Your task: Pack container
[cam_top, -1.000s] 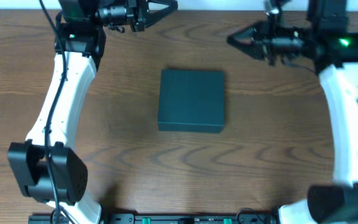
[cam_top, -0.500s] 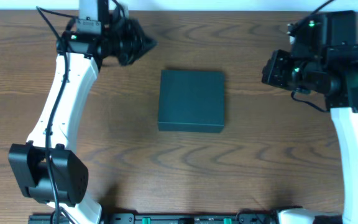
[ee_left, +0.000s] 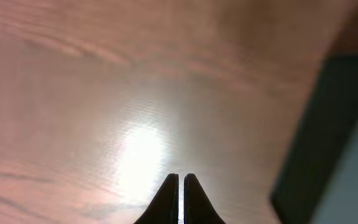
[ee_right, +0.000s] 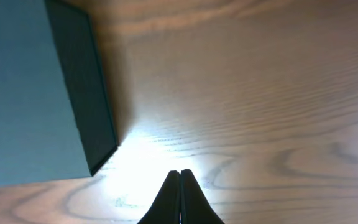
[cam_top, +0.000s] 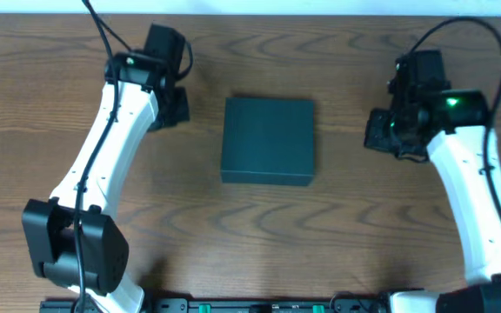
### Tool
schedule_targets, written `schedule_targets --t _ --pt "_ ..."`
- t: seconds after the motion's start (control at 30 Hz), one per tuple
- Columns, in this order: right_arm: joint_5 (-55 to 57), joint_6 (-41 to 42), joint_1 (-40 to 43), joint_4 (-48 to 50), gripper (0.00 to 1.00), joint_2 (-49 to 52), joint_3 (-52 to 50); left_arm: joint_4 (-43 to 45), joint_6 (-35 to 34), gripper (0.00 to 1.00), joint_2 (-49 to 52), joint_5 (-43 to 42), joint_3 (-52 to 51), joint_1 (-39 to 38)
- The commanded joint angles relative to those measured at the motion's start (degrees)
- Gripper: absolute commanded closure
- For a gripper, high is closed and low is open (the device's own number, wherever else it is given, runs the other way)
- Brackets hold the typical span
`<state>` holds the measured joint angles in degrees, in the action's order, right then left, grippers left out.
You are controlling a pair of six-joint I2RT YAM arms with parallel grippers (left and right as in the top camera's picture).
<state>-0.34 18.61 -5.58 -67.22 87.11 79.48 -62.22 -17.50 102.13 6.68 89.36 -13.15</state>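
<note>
The matte dark teal-black square box (ee_left: 321, 137) is running off the right and bottom edges of the left wrist view, blurred enough that I am not making out any lid seam. In the right wrist view the box (ee_right: 23, 93) is being cut by the left and top edges. Only the black tips of the left gripper (ee_left: 180, 177) and right gripper (ee_right: 179, 172) are showing above the bottom edges. From overhead, both are hiding under the dark wrist hardware (cam_top: 163, 48).
</note>
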Motion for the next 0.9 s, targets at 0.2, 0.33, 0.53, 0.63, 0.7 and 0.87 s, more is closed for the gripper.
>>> schedule_targets --t 0.2,0.33,0.53,0.63,0.7,0.87 --pt "-1.6 4.4 -0.2 12.3 0.98 0.3 -13.3 12.8 2.3 0.94 -0.4 -7.6 -18.3 -0.3" --pt "0.5 5.1 -2.4 17.4 0.98 2.2 -17.7 16.7 4.5 0.94 -0.3 -8.0 -18.5 -1.6" --pt "3.3 5.0 -6.6 21.7 0.99 9.5 -17.9 21.4 8.7 0.94 -0.2 -6.4 -18.5 -4.5" --pt "2.6 5.2 -7.2 23.1 0.99 12.4 -17.9 23.4 8.8 0.94 -0.2 -4.9 -18.6 -5.3" --pt "0.7 5.2 -7.3 23.8 0.99 14.1 -17.9 25.2 8.8 0.94 -0.2 -4.7 -18.9 -5.7" --pt "-5.2 5.9 -7.3 26.0 0.99 14.8 -17.9 25.8 8.7 0.94 -0.2 -6.7 -19.3 -6.1"
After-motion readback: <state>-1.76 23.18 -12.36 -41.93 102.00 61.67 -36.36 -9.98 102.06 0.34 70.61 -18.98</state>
